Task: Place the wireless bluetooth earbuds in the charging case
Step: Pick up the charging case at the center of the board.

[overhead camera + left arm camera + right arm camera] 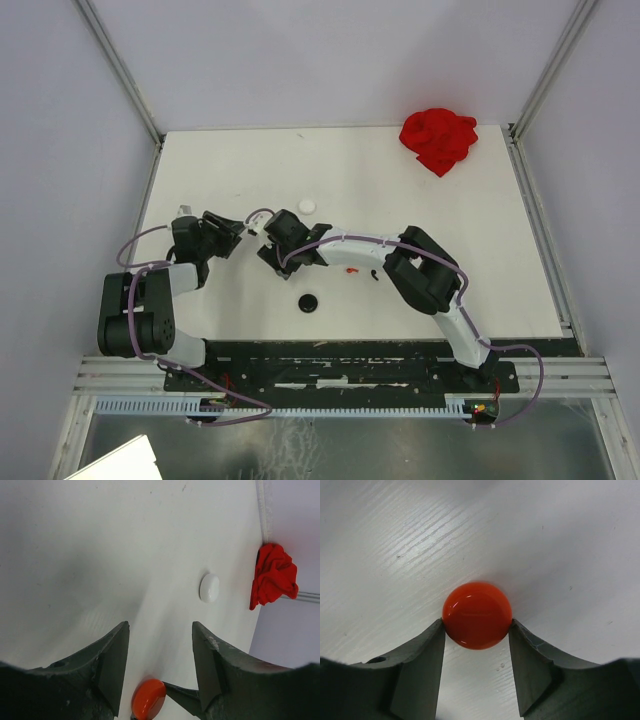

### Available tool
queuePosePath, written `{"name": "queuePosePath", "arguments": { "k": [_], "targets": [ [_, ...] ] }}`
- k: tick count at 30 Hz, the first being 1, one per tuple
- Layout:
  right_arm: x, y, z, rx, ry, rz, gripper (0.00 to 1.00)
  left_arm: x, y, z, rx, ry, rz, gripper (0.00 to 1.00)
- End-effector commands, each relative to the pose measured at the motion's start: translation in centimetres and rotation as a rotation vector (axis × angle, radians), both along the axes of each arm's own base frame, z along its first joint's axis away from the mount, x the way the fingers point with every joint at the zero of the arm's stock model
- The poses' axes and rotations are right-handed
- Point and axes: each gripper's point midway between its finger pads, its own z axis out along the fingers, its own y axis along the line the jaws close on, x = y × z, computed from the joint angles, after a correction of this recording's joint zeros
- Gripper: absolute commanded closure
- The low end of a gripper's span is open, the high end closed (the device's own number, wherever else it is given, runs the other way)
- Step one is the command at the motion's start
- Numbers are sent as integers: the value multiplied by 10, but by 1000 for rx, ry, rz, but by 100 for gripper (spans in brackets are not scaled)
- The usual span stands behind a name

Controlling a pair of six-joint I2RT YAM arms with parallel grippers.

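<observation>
Now, glossy red case (476,611) grasped by right end effector (477,623), left end effector (160,626) released

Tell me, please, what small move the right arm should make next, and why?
Probably a slight lift: the right gripper touches both sides of the round red case, which lies flat on the table, so it looks gripped and ready to raise.

Bright, even, diffuse light fills the white tabletop (350,180). In the right wrist view the red disc (477,615) shows soft streaks of glare across its face, and a faint grey shadow lies just beyond its far edge. The surface grain around the disc is sharp. The right end effector (477,624) flanking it looks dark and slightly soft.
</observation>
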Motion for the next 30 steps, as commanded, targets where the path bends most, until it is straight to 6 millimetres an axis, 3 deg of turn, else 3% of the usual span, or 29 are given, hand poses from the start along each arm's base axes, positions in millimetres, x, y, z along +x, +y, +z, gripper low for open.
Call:
{"name": "queuePosePath", "arguments": {
  "k": [1, 5, 10, 14, 21, 23, 30],
  "targets": [
    [3, 2, -4, -19, -23, -4, 46, 4, -3, 14, 18, -75, -49, 41],
    [9, 0, 2, -3, -65, -8, 57, 2, -9, 16, 11, -83, -92, 41],
    [14, 0, 16, 43, -123, -9, 61, 1, -16, 21, -6, -95, -131, 41],
    [24, -5, 46, 156, -181, -35, 62, 0, -23, 27, -25, -112, -180, 41],
    [44, -38, 79, 283, -214, -76, 63, 0, -42, 39, -71, -154, -297, 41],
    [44, -50, 80, 303, -206, -74, 63, -1, -48, 41, -83, -166, -322, 41],
    [44, -75, 97, 391, -191, -43, 63, -1, -86, 48, -96, -200, -415, 40]
  ]
}}
